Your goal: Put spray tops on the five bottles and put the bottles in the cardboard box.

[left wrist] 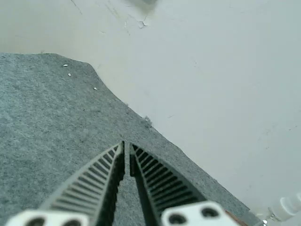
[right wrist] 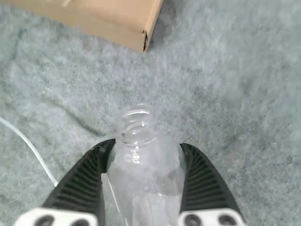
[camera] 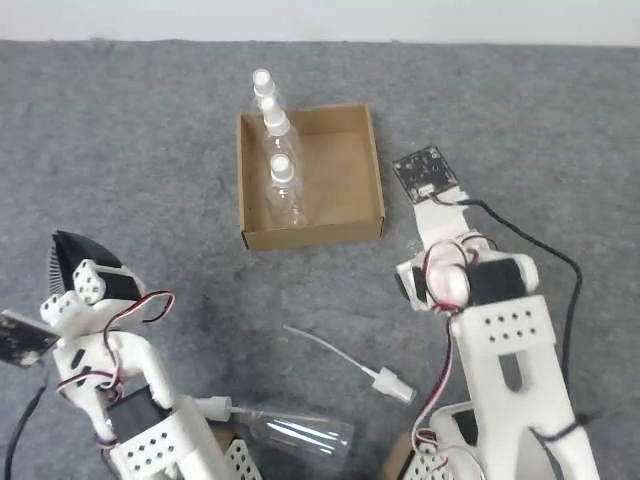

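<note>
Right wrist view: the right tool point(right wrist: 146, 146) grips an uncapped bottle point(right wrist: 138, 134) by its body, leaving the neck clear, likely for capping. The left tool point(left wrist: 126, 148) is closed and empty.

The grey fuzzy tabletop point(camera: 130, 150) carried an open brown cardboard box point(camera: 312, 237). Apart from it lay a white long-tubed spray top point(camera: 390, 382) and a clear plastic bottle point(camera: 300, 435) on its side.

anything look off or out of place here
A spray top lies loose on the mat, tube trailing, while the bottle between the fingers of the right gripper has a bare neck. A second bottle lies on its side.
</note>
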Controlling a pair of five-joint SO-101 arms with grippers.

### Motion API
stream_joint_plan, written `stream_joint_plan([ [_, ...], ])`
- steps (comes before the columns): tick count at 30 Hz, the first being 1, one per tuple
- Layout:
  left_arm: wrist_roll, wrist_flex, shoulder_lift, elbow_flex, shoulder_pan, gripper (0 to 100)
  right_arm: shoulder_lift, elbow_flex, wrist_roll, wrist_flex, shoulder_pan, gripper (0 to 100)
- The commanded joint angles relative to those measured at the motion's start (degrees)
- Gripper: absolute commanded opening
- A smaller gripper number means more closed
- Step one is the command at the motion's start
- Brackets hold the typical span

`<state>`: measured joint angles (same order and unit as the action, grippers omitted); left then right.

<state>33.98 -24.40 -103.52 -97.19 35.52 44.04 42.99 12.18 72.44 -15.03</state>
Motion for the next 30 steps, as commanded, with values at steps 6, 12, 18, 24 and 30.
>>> stream_joint_plan([
  [6, 0.1, 2.1, -1.0, 0.8, -0.2, 2, 10.9, 4.1, -0.6, -5.7, 0.2, 1.3],
  [12, 0.1, 2.1, -1.0, 0.8, -0.2, 2, 16.0, 9.9, -0.4, -11.6, 0.3, 1.3],
  [18, 0.1, 2.1, -1.0, 0.8, -0.2, 2, 19.6, 13.7, -0.4, -14.7, 0.3, 1.3],
  [24, 0.1, 2.1, -1.0, 0.7, -0.2, 2, 20.4, 16.7, -0.2, -18.3, 0.4, 1.3],
  [30, 0.1, 2.1, -1.0, 0.7, -0.2, 2, 20.4, 17.6, -0.4, -19.6, 0.4, 1.3],
])
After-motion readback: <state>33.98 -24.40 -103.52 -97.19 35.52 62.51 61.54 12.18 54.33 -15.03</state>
